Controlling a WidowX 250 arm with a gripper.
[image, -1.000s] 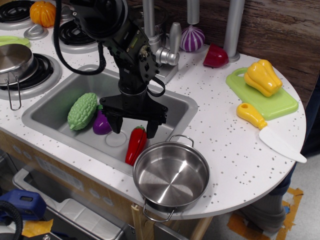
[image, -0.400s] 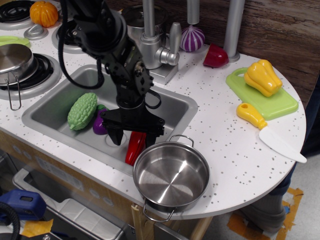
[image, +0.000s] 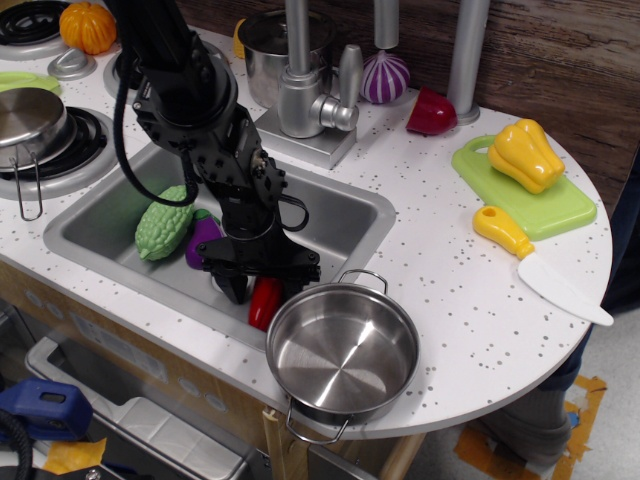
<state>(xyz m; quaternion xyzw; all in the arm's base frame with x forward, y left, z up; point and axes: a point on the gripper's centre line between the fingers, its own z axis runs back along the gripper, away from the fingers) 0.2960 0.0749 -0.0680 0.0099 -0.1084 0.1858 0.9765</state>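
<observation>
The red pepper (image: 264, 301) lies in the sink (image: 345, 215) near its front edge, left of centre in the frame, its top end hidden by the gripper (image: 262, 284) above it. The black arm (image: 185, 95) comes in from the upper left, bends at the wrist and points the gripper straight down into the basin. Its fingers stand on either side of the pepper — spread wide enough to straddle it — but whether they press on it I cannot tell.

Just left of the gripper sit a purple eggplant (image: 202, 238) and a bumpy green gourd (image: 164, 221), touching each other. A steel pot (image: 343, 350) rests on the counter at the sink's lower right corner, just beside the pepper. Behind the sink stands the faucet (image: 305, 85). To the right — well apart — a yellow pepper (image: 525, 154) sits on a green cutting board (image: 545, 208), with a yellow-handled knife (image: 540, 263) in front of it.
</observation>
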